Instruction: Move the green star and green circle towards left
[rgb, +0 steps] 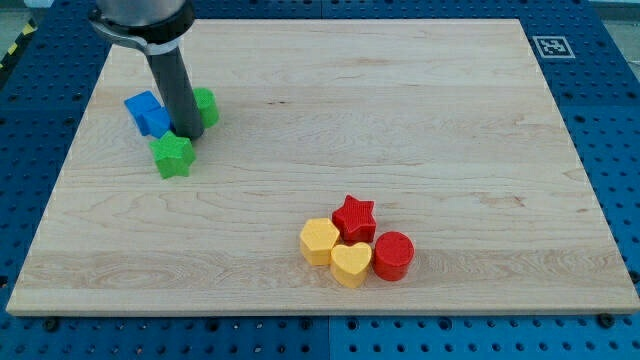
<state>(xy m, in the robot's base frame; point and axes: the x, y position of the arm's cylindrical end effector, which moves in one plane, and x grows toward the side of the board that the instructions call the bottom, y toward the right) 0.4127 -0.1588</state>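
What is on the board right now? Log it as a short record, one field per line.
tip: my tip sits among the four blocks at the view's upper left
green star: just below the tip
green circle: right of the rod, partly hidden by it
blue blocks: left of the rod, shapes unclear
lower cluster: red star, red cylinder, yellow heart, yellow block, packed together
surface: wooden board

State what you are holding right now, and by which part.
Nothing is held. My tip stands on the board between the green star, green circle and blue blocks.
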